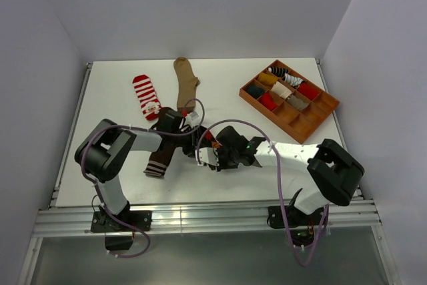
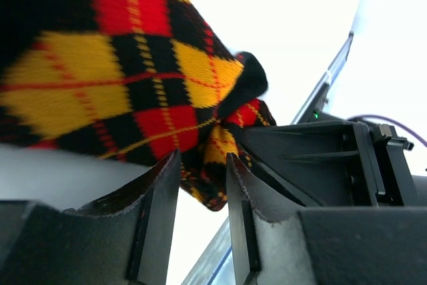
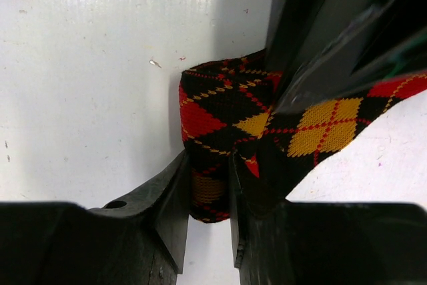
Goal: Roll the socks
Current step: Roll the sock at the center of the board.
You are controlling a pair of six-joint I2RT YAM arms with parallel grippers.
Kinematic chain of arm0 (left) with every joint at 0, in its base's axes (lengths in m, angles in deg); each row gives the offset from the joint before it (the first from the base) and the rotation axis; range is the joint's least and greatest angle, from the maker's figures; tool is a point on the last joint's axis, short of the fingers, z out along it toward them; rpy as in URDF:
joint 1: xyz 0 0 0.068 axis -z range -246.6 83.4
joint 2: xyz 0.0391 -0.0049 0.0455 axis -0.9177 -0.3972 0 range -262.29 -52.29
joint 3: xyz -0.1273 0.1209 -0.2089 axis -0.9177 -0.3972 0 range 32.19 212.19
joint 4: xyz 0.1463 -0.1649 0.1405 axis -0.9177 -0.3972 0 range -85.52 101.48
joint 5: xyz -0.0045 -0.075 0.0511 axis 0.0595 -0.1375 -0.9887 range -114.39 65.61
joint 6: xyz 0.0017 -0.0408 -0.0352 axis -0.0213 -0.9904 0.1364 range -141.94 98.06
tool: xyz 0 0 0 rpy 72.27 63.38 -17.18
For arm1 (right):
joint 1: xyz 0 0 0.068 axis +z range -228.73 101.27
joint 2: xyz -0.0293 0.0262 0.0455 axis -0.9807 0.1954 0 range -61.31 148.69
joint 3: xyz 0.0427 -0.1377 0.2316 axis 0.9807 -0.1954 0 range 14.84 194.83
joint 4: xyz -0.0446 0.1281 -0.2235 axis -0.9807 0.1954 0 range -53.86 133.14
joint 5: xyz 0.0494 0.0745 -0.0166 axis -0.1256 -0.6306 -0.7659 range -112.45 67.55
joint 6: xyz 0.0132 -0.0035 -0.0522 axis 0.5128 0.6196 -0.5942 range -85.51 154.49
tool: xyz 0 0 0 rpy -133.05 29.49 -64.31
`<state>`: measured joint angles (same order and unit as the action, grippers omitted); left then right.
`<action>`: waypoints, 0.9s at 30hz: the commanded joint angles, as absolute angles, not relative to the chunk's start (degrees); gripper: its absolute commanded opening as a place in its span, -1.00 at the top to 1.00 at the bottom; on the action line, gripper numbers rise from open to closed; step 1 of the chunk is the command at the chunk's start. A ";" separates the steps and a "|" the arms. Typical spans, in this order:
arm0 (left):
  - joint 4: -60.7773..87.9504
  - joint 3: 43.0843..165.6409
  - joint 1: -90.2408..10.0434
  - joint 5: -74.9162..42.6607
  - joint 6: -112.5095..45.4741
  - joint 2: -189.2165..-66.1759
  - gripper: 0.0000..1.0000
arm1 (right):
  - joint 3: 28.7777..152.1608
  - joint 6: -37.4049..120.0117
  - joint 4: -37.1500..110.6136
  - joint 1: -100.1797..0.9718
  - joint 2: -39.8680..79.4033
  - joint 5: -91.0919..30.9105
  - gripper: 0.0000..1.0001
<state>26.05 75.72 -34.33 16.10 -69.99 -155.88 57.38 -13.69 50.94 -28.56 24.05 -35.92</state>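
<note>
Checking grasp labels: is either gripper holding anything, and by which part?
Right gripper pinches the black, red-and-yellow argyle fabric sock at its folded end. Left gripper has sock fabric between its jaws; grip cannot be told.

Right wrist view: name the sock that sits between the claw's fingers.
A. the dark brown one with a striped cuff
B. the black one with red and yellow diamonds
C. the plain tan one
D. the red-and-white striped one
B: the right claw is pinched on the black argyle sock, whose red and yellow diamonds show between its fingers.
</note>
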 commanded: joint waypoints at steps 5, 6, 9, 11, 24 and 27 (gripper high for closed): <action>25.81 76.49 -36.71 12.79 -68.87 -154.33 0.25 | 56.14 -11.22 57.93 -29.69 24.73 -35.72 0.45; 25.81 77.62 -36.63 12.61 -69.13 -154.51 0.25 | 56.23 -11.13 58.11 -29.69 24.73 -35.63 0.45; 25.64 79.99 -36.72 12.44 -69.31 -154.68 0.24 | 56.41 -10.86 58.20 -29.77 25.00 -35.63 0.45; 24.50 81.58 -36.72 12.08 -69.05 -155.65 0.25 | 56.32 -10.60 58.20 -29.77 25.08 -35.37 0.45; 15.00 92.84 -36.72 11.20 -67.47 -169.35 0.38 | 61.15 -12.79 65.04 -29.86 26.84 -34.40 0.44; 14.30 93.54 -36.72 11.47 -66.85 -169.97 0.38 | 65.10 -15.33 70.31 -29.95 29.29 -36.24 0.44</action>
<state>18.82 92.84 -36.82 13.98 -69.60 -167.68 62.65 -12.97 59.18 -29.41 26.50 -35.57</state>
